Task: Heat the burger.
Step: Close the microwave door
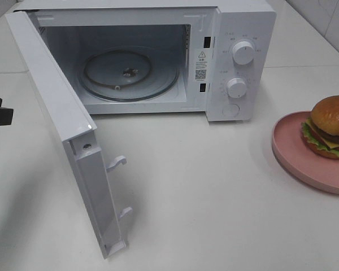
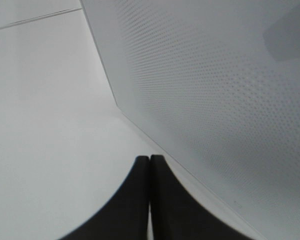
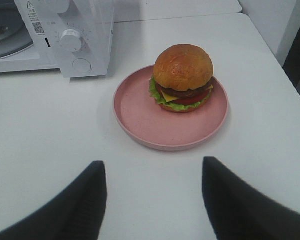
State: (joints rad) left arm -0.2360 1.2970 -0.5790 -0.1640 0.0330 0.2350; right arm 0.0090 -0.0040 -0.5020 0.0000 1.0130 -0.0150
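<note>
One glossy golden-bun burger (image 3: 183,75) on round pink plate (image 3: 140,112), white microwave (image 1: 237,62) open; right gripper (image 3: 154,200) spread, left gripper (image 2: 149,200) clenched empty; next: shut door.

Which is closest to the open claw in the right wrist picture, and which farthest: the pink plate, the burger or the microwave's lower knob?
From the right gripper:
1. Pink plate, just ahead.
2. Burger, on the plate's far side.
3. Lower knob, on the microwave beyond.

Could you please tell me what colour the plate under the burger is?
The plate is pink, plain and unpatterned; it shows best in the right wrist view.
</note>
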